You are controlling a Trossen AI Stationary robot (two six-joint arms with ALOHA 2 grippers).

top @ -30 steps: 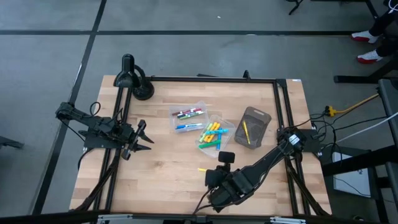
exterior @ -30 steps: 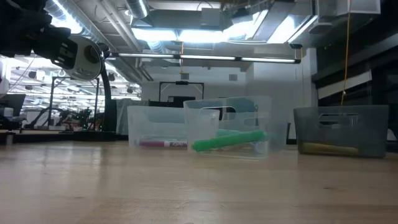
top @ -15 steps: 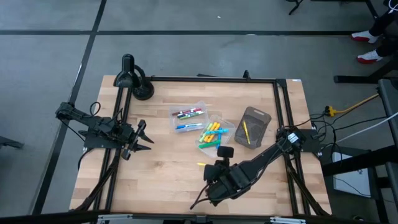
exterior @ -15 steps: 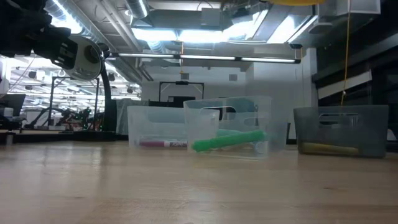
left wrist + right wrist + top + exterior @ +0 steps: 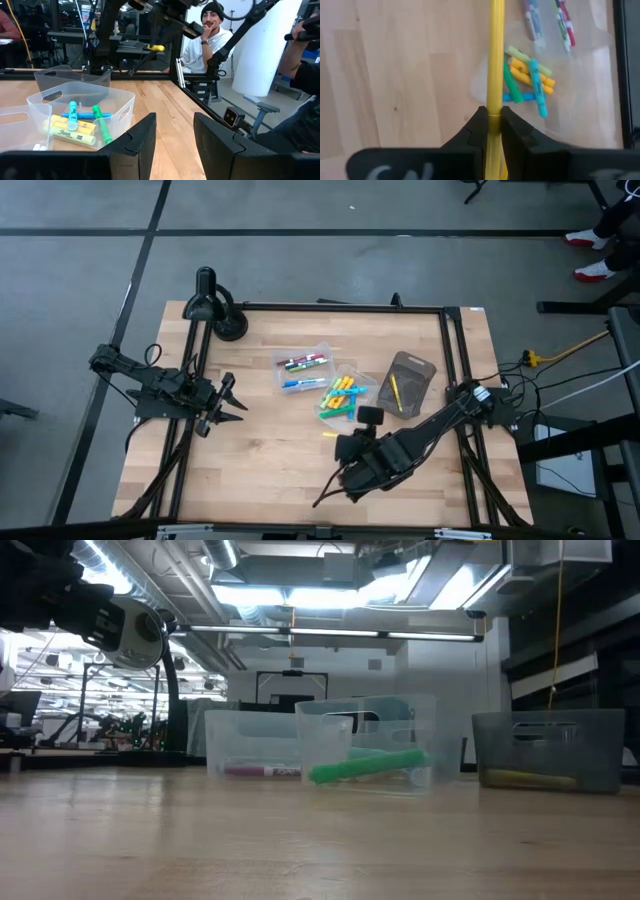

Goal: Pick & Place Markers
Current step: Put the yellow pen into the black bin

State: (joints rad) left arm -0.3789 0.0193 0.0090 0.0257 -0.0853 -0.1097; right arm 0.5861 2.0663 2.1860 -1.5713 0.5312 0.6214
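My right gripper [image 5: 340, 444] hovers over the table's near middle, shut on a yellow marker [image 5: 495, 60], which also shows in the high view [image 5: 328, 435] and high up in the left wrist view [image 5: 156, 48]. Below it a clear tray [image 5: 347, 394] holds yellow, green and blue markers [image 5: 527, 75]. A second clear tray [image 5: 303, 367] holds red, green and blue ones. The dark bin [image 5: 408, 385] has one yellow marker [image 5: 394, 390] lying on its floor. My left gripper [image 5: 232, 402] waits open at the table's left edge. My right gripper pinches the yellow marker between its two fingers [image 5: 479, 131], at the marker's rear part [image 5: 495, 107]. The marker lies across the fingers and sticks out roughly level. It is lifted clear of the table, above the wood beside the tray.
A black lamp-like stand [image 5: 215, 305] sits at the far left corner. Black frame rails [image 5: 450, 340] run along the table's sides. Bare wood [image 5: 260, 460] lies near and left of the trays. A seated person [image 5: 207, 35] shows beyond the table's right side.
My right gripper has carried the yellow marker from the near middle of the table toward the far edge, closer to the tray of yellow and green markers, rising as it went. The left arm has kept still.
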